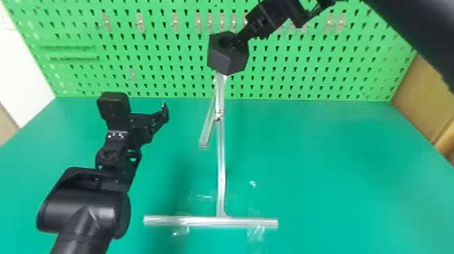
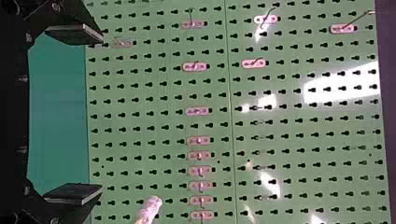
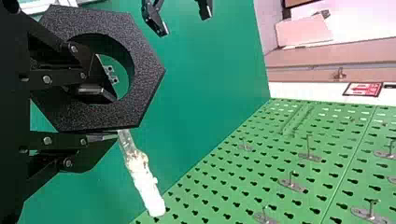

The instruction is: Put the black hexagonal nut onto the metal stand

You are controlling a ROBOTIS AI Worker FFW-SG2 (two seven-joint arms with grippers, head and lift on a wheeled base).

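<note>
My right pincer (image 3: 112,116) clamps one wall of the black hexagonal nut (image 3: 148,70) above the table (image 1: 321,169), close to the metal stand (image 1: 221,162). Placement, I judge, is at the alignment stage: next, I must line the nut's hole up with the bar end (image 3: 152,200) just beside my fingers, then slide it on. My left pincer (image 2: 97,113) hangs apart, empty.

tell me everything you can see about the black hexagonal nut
The black hexagonal nut is a thick six-sided block with flat outer sides, a finely speckled face and a wide round hole through its middle. Its material looks like plastic or foam. The right gripper grips its wall, one finger inside the hole, the other against an outer side. It appears by the silver metal stand, not threaded on it; whether they touch is unclear.
</note>
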